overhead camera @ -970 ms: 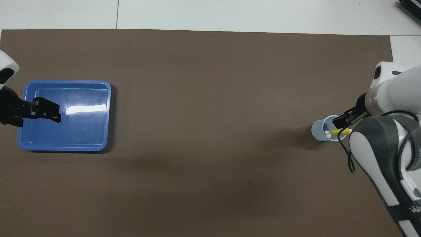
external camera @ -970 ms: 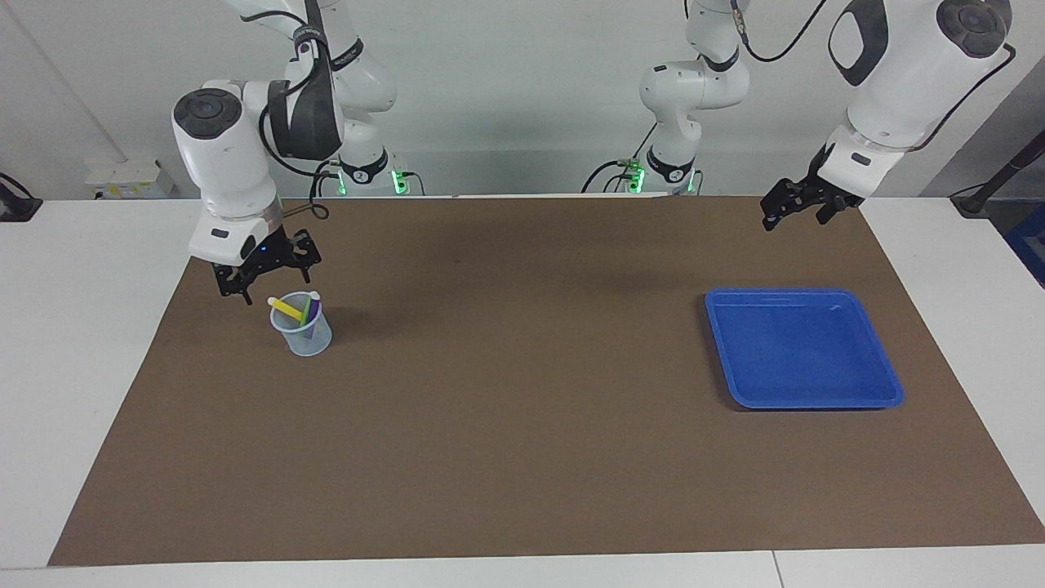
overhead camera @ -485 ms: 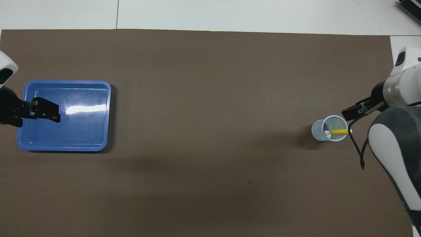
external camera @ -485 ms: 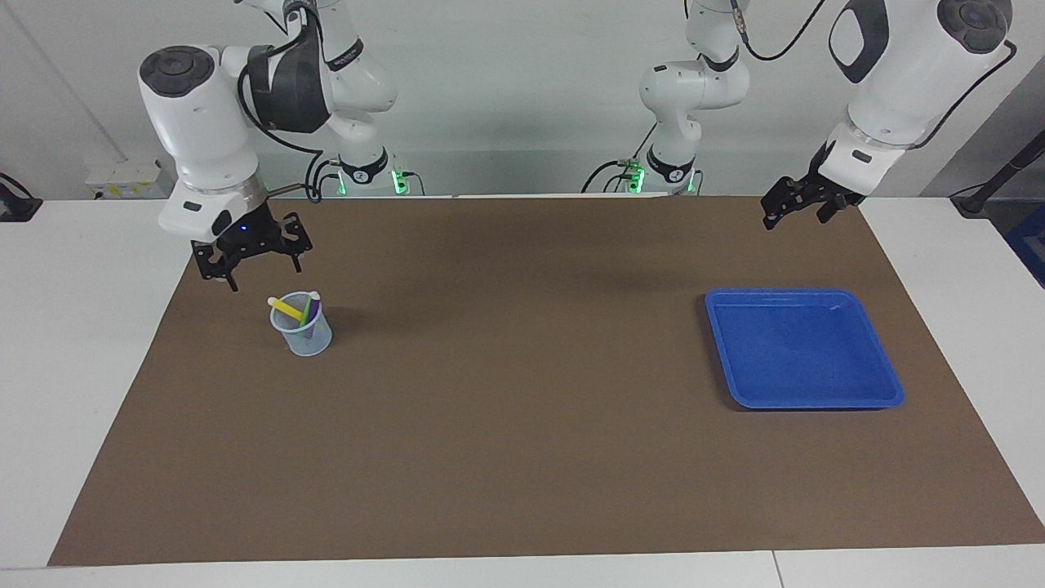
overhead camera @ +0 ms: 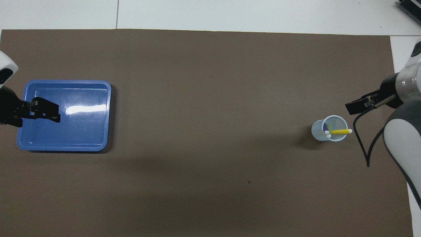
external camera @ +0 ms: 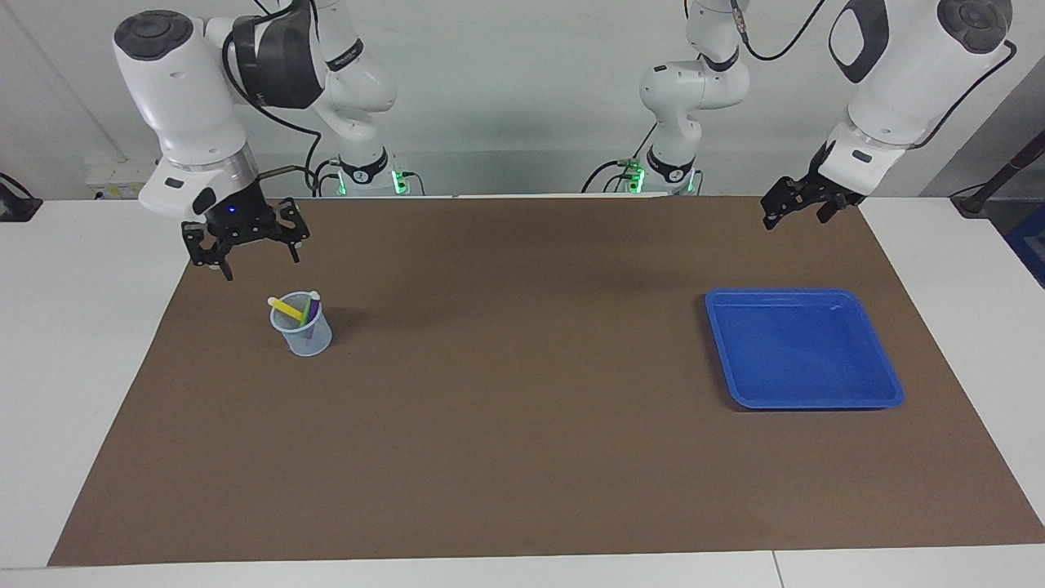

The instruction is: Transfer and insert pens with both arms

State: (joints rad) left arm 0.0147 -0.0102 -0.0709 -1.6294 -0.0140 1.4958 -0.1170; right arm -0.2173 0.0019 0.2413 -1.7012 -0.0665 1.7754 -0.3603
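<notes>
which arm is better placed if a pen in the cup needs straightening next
Right. The right gripper hangs open above the mat close by the cup holding the pens; the left gripper waits at the table's other end near the blue tray.

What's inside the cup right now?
The cup holds three pens: the yellow pen leaning across the rim, the green pen and the purple pen upright. Their lower ends are blurred by the translucent wall.

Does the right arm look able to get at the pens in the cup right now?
Probably yes: the right gripper hangs open just beside the cup, and the pens stick up uncovered.
</notes>
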